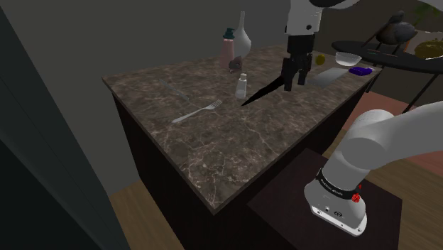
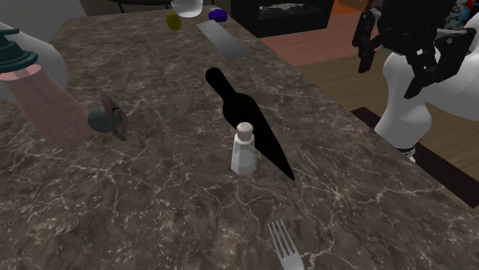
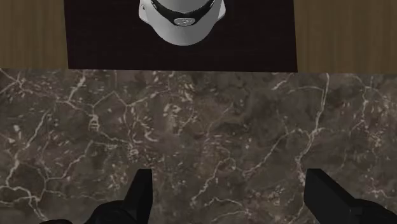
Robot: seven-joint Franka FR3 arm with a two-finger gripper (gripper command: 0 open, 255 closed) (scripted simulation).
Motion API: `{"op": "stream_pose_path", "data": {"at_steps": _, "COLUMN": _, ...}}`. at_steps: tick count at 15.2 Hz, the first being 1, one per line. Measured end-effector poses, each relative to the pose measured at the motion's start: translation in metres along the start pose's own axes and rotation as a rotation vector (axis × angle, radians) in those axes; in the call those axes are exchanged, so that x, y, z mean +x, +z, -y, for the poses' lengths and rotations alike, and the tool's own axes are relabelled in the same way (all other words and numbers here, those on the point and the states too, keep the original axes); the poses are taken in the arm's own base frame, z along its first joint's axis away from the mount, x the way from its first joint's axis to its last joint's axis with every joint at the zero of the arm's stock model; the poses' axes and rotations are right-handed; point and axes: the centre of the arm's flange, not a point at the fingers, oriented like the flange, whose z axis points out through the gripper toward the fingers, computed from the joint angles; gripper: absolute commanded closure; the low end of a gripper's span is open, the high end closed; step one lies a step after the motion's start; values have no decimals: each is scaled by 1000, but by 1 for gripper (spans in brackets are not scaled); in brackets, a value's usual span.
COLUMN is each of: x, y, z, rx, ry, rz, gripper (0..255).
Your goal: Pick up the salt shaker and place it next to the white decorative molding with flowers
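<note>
The salt shaker (image 1: pixel 242 87) (image 2: pixel 243 148) is a small white bottle with a speckled cap, standing upright near the middle of the dark marble counter (image 1: pixel 213 153). My black gripper (image 1: pixel 294 77) (image 2: pixel 391 63) hangs open above the counter, to the shoulder view's right of the shaker and well apart from it. In the wrist view its fingers (image 3: pixel 140 191) stand wide apart over bare marble, nothing between them. A small grey round ornament (image 1: pixel 235 65) (image 2: pixel 107 119) lies beyond the shaker, beside a pink bottle (image 1: pixel 228 50) (image 2: pixel 42 100).
A fork (image 1: pixel 200 111) (image 2: pixel 285 247) lies on the shaker's near side. A white vase (image 1: pixel 242 34) stands at the back. A bowl (image 2: pixel 186 6), a yellow fruit (image 2: pixel 175 21), a purple thing (image 2: pixel 218 14) and a flat grey piece (image 2: pixel 224 40) lie near the counter's end. The dark stand (image 1: pixel 298 209) adjoins the counter.
</note>
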Motion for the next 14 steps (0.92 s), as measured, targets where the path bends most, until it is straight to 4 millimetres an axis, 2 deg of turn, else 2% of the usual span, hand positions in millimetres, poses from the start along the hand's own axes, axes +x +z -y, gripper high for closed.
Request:
{"op": "stream_pose_path", "data": {"at_steps": 3, "x": 10, "y": 4, "z": -5, "rx": 6, "ry": -4, "rz": -28, "gripper": 0}}
{"op": "stream_pose_path", "data": {"at_steps": 14, "x": 107, "y": 20, "z": -37, "rx": 64, "ry": -43, "rz": -300, "gripper": 0}}
